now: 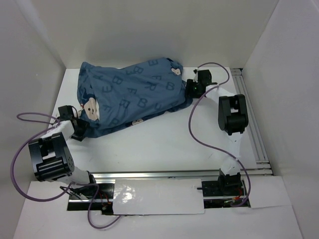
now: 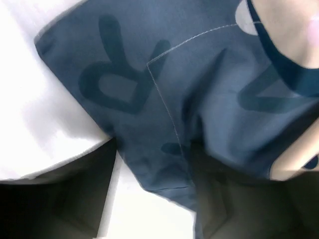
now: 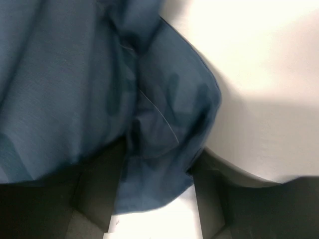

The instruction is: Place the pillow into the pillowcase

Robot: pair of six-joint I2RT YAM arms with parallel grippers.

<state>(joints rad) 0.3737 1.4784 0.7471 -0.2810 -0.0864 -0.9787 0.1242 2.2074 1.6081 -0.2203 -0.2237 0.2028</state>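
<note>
Blue pillowcase (image 1: pixel 132 94) lies plump on the far half of the table (image 1: pixel 164 149); the pillow does not show, so it is probably inside. The left gripper (image 1: pixel 78 130) stands at the near-left corner, jaws apart around the cloth. The right gripper (image 1: pixel 192 89) is at the near-right corner; cloth fills its gap, and a pinch cannot be told. If one side slips, a pull may twist the case and push the pillow out.
</note>
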